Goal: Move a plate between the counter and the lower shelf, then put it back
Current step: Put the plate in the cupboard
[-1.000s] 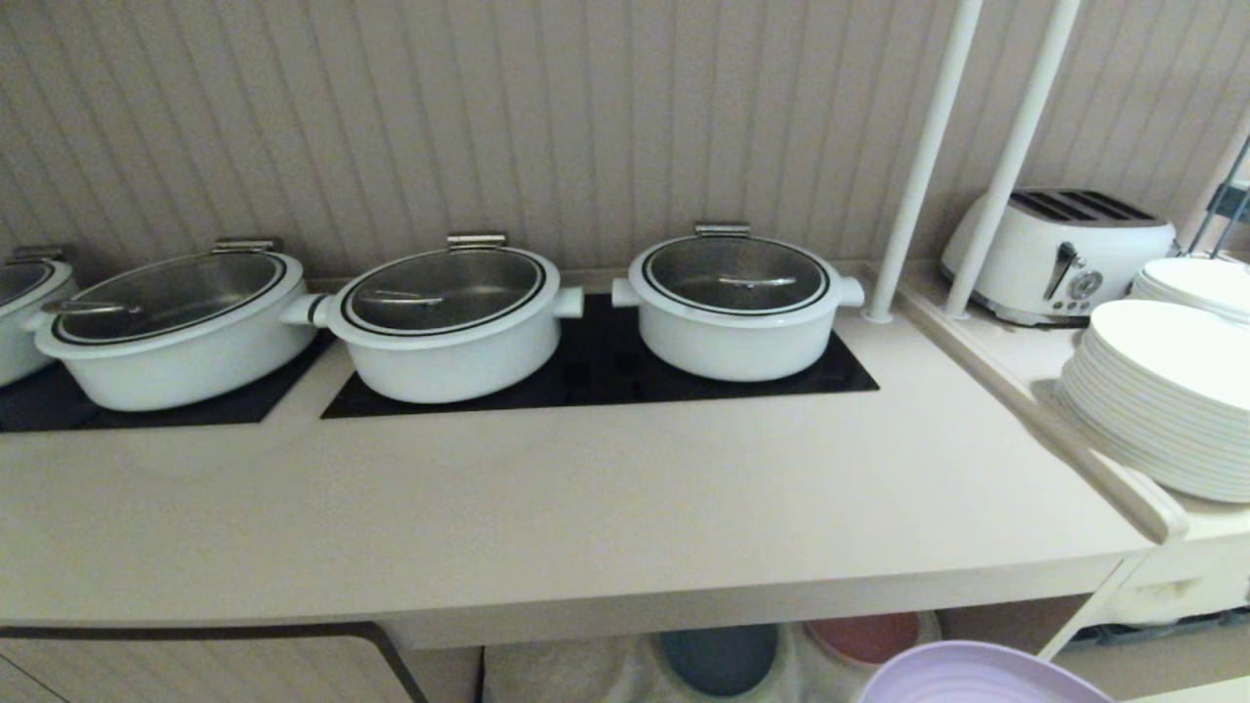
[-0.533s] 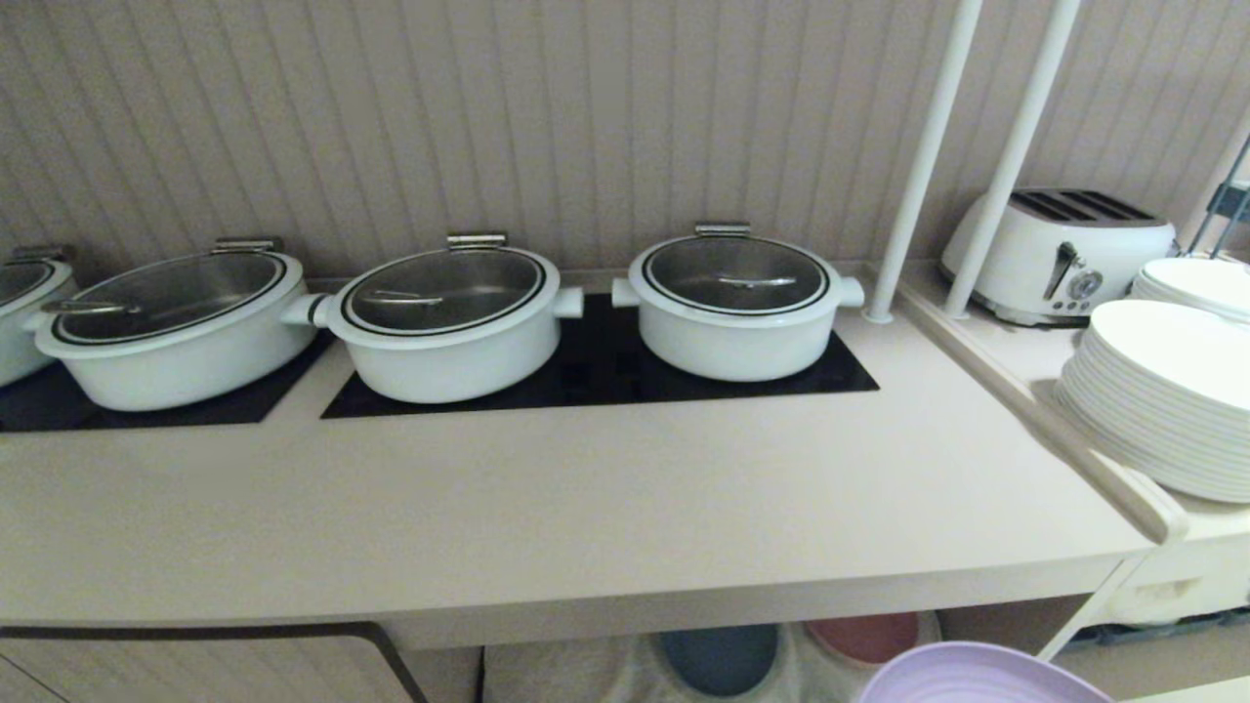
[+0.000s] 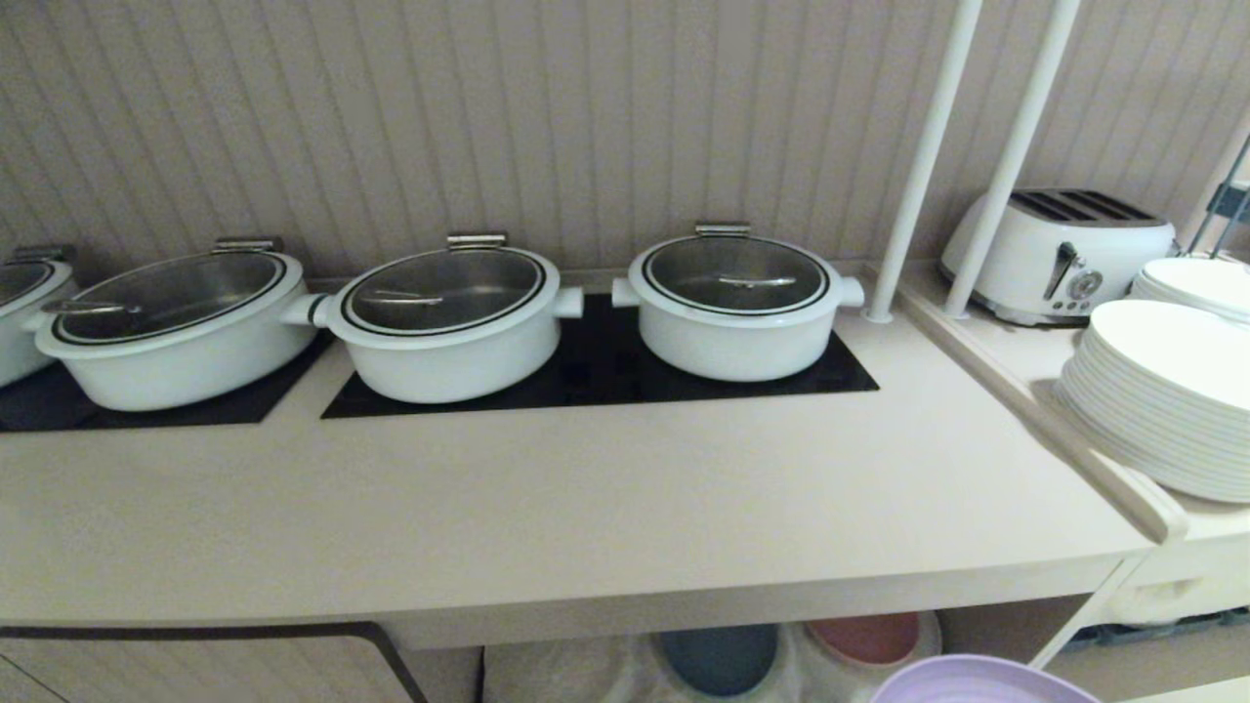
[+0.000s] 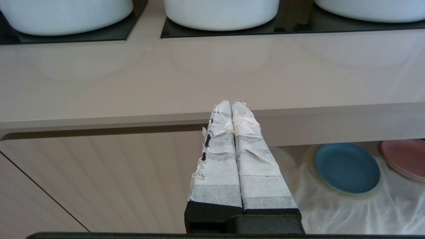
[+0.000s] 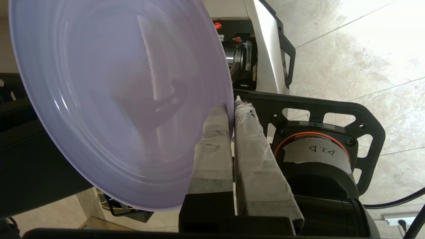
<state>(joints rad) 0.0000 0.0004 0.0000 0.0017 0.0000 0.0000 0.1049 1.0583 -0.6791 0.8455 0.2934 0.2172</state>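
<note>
Since the earlier frames the plate [image 3: 981, 681] had sunk a little toward the bottom edge of the head view, so that less of its lavender rim showed there, while the pots, the counter and everything else kept their places. The plate was held in the air in front of the counter [image 3: 605, 508], lower than the worktop's front edge and to the right, touching neither the counter nor the lower shelf [image 3: 586, 669]. The right gripper [image 5: 231, 108] held it by the rim: its two tape-wrapped fingers [image 5: 214, 142] were pinched onto the plate's edge, one on each face, with the plate tilted steeply beside them. The left gripper [image 4: 231, 105] hung in front of the counter's edge, its taped fingers pressed together with nothing between them. In the lower shelf, on the wrinkled off-white cloth [image 4: 335, 212], a blue plate [image 4: 347, 168] lay flat and a pink plate [image 4: 403, 158] lay just beside it to the right. On the counter three white pots [image 3: 451, 322] with glass lids stood in a row on black panels [image 3: 605, 376], with part of a fourth at the far left. To the right, beyond two white poles [image 3: 923, 161], a narrower ledge carried a white toaster [image 3: 1060, 254] and stacks of white plates [image 3: 1162, 395].
</note>
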